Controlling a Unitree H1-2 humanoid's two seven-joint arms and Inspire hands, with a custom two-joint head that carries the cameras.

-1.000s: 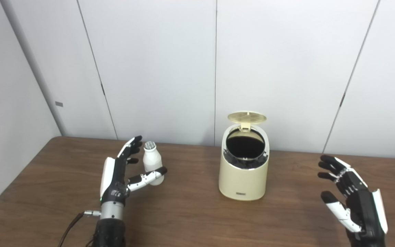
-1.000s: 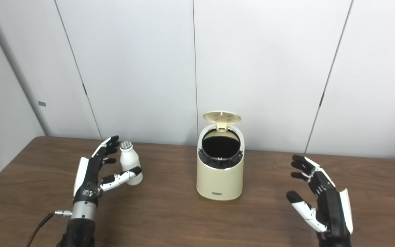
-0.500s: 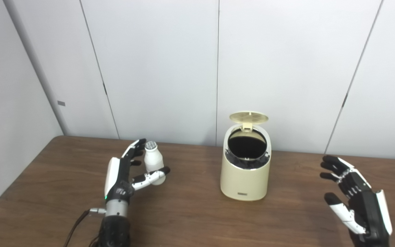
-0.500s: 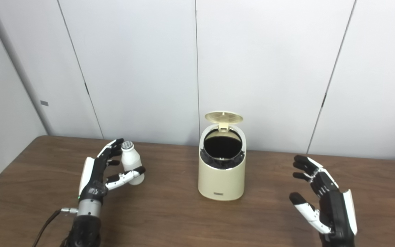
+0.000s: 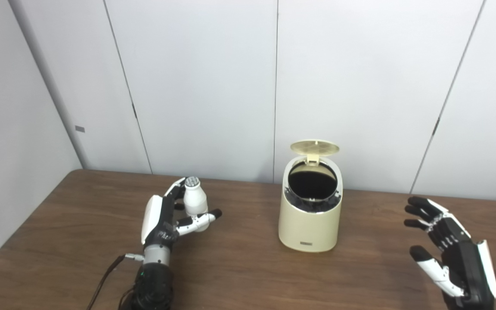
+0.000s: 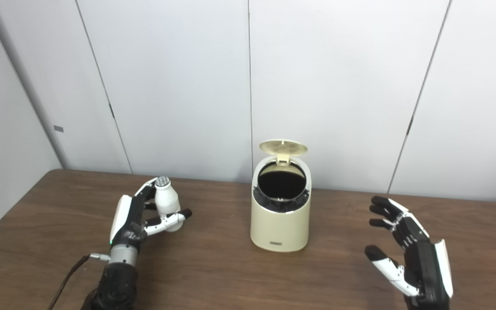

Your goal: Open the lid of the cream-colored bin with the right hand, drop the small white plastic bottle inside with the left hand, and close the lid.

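Note:
The cream-colored bin stands mid-table with its round lid flipped up at the back, showing a dark inside. The small white plastic bottle stands upright on the table left of the bin. My left hand is against the bottle's left side. Its fingers reach up behind the cap and its thumb crosses the bottle's lower front, with the fingers still spread. My right hand hovers open, palm to the left, well right of the bin and touching nothing.
The brown wooden table runs to a grey panelled wall behind the bin. A black cable trails from my left wrist toward the near edge. Bare wood lies between bottle and bin and between bin and right hand.
My left hand has moved forward and right, bringing fingers and thumb around the bottle. The bottle, bin and right hand keep their places; the camera has shifted slightly.

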